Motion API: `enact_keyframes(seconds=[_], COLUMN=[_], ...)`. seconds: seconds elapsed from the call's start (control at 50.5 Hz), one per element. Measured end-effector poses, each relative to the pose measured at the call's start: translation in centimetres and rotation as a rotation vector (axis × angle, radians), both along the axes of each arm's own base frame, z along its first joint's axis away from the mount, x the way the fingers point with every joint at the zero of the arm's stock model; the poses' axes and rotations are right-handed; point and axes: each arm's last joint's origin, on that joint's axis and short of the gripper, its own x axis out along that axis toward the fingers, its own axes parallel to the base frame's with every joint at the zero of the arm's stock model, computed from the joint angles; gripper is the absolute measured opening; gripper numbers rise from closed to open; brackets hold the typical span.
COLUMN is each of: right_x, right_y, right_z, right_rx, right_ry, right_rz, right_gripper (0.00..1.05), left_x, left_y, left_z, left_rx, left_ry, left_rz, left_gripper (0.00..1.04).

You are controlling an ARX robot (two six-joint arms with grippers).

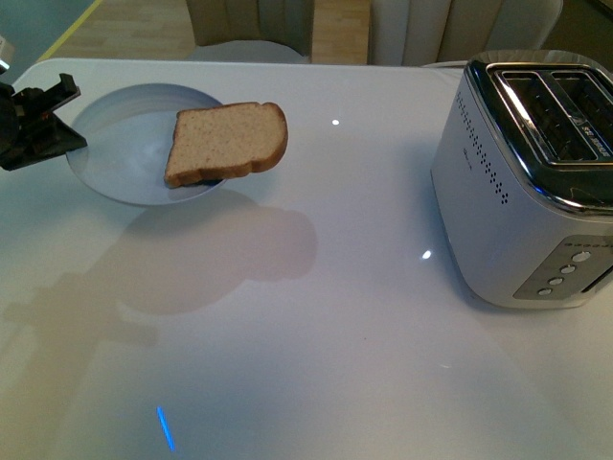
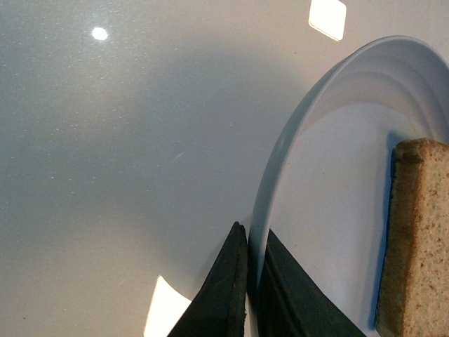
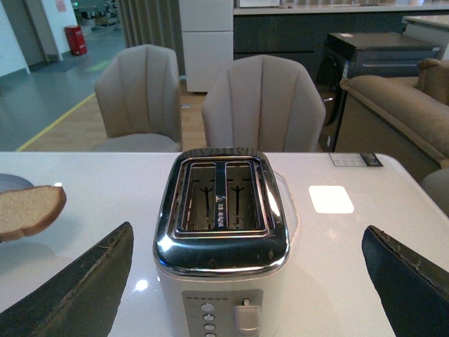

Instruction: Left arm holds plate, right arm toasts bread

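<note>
Front view first: the left arm (image 1: 69, 142) is way over at the left edge, its jaws closed on the near-left rim of the plate (image 1: 120, 158). Going by the shadow on the desk (image 1: 316, 345), the plate is held up off the surface. The bread (image 1: 228, 142) lies flat on the far-right side of it, crust poking out past the rim toward the toaster (image 1: 522, 182), which sits well apart on the right. No right arm in this shot. The left wrist view backs that up: both black jaws are nipped tight on the plate's rim, one above and one under, with the bread lying across the plate from the pinch. In the right wrist view the right arm (image 3: 247, 230) has its jaws spread wide, holding nothing, looking straight over the toaster's two empty slots. The bread only peeks in at the edge of that shot. So I'd say the whole thing turns on this: the slice is off to the right arm's left, overhanging edge facing it, so it has to swing across before any grab.
</note>
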Motion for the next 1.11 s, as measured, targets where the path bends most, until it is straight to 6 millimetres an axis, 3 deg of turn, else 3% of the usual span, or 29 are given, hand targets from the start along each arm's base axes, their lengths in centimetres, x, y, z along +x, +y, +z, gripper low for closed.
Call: enact_keyframes(seconds=[0.119, 0.455, 0.633, 0.97, 1.109], right_x=[0.0, 0.0, 0.0, 0.0, 0.0], right_y=[0.0, 0.0, 0.0, 0.0, 0.0], right_z=[0.0, 0.0, 0.0, 0.0, 0.0], right_rx=[0.0, 0.0, 0.0, 0.0, 0.0], right_ry=[0.0, 0.0, 0.0, 0.0, 0.0], right_rz=[0.0, 0.0, 0.0, 0.0, 0.0], right_gripper=[0.96, 0.96, 0.96, 0.96, 0.96], left_x=[-0.2, -0.7, -1.2, -1.7, -2.3], left_y=[-1.3, -7.7, -9.9, -16.7, -18.4], left_z=[1.5, 6.7, 8.0, 10.5, 10.8], left_rx=[-0.017, -0.051, -0.049, -0.065, -0.055], left_ry=[-0.024, -0.091, -0.092, -0.108, -0.103], left_rz=[-0.015, -0.101, -0.131, -0.241, -0.273], left_gripper=[0.03, 0.03, 0.03, 0.03, 0.03])
